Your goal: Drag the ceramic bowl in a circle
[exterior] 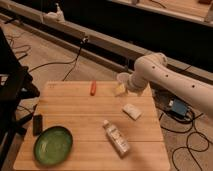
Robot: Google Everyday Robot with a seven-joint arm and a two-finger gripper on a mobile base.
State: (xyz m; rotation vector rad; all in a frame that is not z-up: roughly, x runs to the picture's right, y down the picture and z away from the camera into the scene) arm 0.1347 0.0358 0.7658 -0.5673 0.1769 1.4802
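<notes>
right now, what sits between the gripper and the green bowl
Camera view: only bare tabletop. The gripper hangs at the far edge by the white cup; the bowl sits at a near corner. The bottle lies off that line.

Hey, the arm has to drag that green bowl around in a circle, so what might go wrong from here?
1. The claw is at the table's far right side by the white cup, and the ceramic bowl lies at the near left corner. Reaching across, the arm may knock the bottle or the white packet.
2. The bowl lies near the table's edges and a black object; a wide circle may push either off.
</notes>
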